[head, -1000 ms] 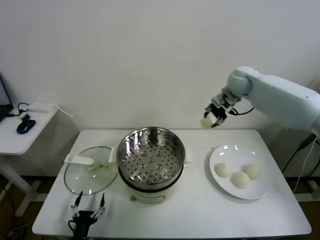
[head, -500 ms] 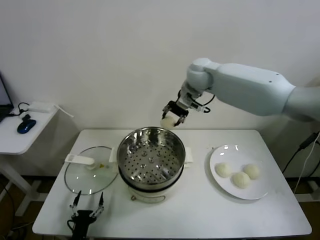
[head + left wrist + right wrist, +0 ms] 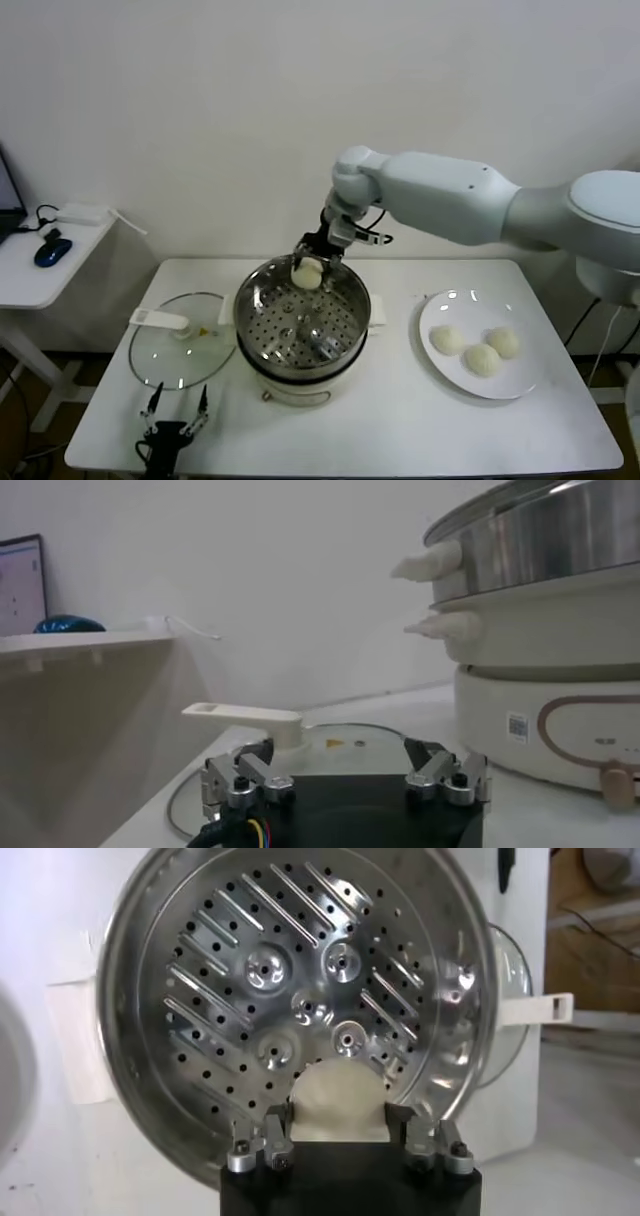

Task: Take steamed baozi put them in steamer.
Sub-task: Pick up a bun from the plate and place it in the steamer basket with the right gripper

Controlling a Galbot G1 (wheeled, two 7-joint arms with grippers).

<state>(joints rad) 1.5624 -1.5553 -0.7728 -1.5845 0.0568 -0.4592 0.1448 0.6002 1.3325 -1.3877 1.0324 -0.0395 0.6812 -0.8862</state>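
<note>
- The right gripper (image 3: 308, 262) hangs over the far rim of the steamer (image 3: 345, 300), jaws clamped on one bun (image 3: 306, 276).
- Three more buns (image 3: 482, 358) sit on a white plate (image 3: 445, 301) on the counter (image 3: 400, 420).
- The left gripper (image 3: 178, 408) rests near a glass lid (image 3: 170, 355), jaws apart and empty.

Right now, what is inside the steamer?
The steamer holds no bun yet; only its perforated bottom shows. The right gripper holds one baozi above its far rim. Three baozi remain on the plate. Under the basket is hidden.
</note>
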